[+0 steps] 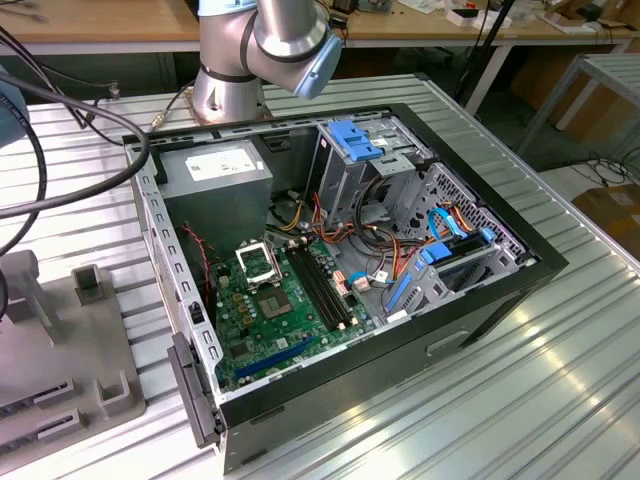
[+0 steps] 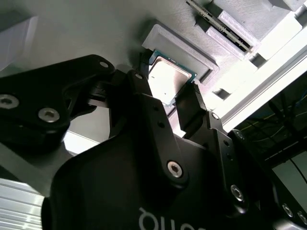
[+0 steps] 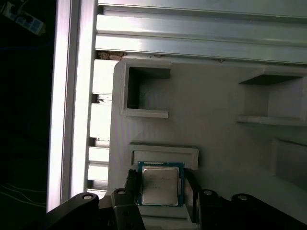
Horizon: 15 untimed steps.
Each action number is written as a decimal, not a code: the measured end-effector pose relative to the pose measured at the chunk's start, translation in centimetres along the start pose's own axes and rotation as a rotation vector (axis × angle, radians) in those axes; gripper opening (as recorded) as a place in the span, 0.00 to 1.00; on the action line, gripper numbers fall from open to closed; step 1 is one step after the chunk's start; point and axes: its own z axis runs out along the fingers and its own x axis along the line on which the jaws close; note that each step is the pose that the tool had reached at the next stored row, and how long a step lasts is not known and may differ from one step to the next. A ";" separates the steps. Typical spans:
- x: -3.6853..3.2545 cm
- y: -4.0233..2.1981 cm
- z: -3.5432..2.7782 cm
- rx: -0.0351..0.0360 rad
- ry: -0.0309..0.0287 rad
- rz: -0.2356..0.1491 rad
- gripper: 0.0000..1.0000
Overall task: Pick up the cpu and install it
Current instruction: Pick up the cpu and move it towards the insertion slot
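**CPU: gripped in hand at grey fixture**

**Arm (image 1: 270, 40).** The base is standing on the slatted counter (image 1: 500, 400) behind the open computer case (image 1: 480, 300). A grey joint with a blue cap is leaning over the case's rear rim.

**Hand (image 2: 164, 86) (image 3: 161, 181).** It is pointing at the grey printed fixture (image 3: 216, 105) (image 2: 96, 28). In both wrist views its black fingers (image 2: 192, 103) (image 3: 132, 184) are pressing on two opposite edges of the cpu (image 2: 165, 79) (image 3: 160, 184), gripping it.

**Cpu.** It is lying flat between the fingers, with its silver top facing the cameras, just beside a raised lip (image 3: 163, 155) of the fixture.

**Writing.**
- Faint print is showing on the cpu's top, too small to make out.
- White lettering on the hand's body is running out of frame.
- A white label (image 1: 222, 163) is sitting on the power supply inside the case.

**Edges and room.**
- Bare fixture surface is lying open past the lip.
- A square pocket (image 3: 146, 91) is standing well apart from the cpu.
- An aluminium rail (image 3: 72, 96) is running along the fixture's side.
- In the exterior view, the socket frame (image 1: 255, 262) on the green motherboard (image 1: 260, 330) is lying uncovered, with the memory slots (image 1: 322, 285) near it.
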 end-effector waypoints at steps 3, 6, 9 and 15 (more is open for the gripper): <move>0.00 0.00 0.01 -0.0005 -0.0002 0.012 0.49; 0.00 0.01 0.00 -0.0009 -0.0003 0.020 0.49; 0.00 0.00 0.01 -0.0009 -0.0002 0.020 0.49; 0.00 0.00 0.00 -0.0010 -0.0002 0.021 0.47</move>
